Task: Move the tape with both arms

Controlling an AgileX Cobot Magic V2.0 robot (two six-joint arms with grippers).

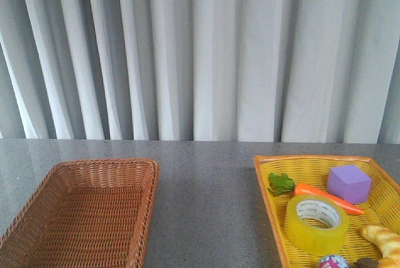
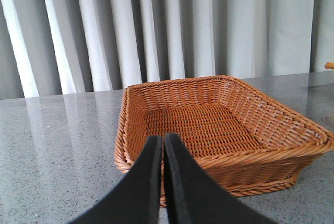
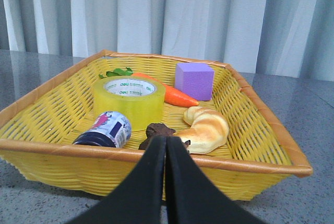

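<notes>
The right gripper (image 3: 166, 143) has its two black fingers pressed together with nothing between them, poised just outside the near rim of the yellow wicker tray (image 3: 156, 155). The left gripper (image 2: 163, 141) is likewise closed and empty, at the near rim of the brown wicker basket (image 2: 250, 164).

The tape (image 3: 129, 102) is a wide roll of translucent yellow packing tape with a white printed core, lying flat with its hole facing up. It sits inside the yellow tray, past the right gripper and apart from it, with a small dark jar (image 3: 107, 130) lying on its side and a brown lump (image 3: 158, 132) between them.

Just beside the roll lies a toy carrot (image 3: 175, 94) with green leaves; a purple cube (image 3: 193, 80) stands behind it and a croissant (image 3: 206, 128) rests near the tray's front. In the front view a wide strip of bare grey tabletop (image 1: 206, 212) separates the brown basket (image 1: 81, 212) from the tray (image 1: 265, 199), and the tape (image 1: 317, 224) lies in the tray's near half.
</notes>
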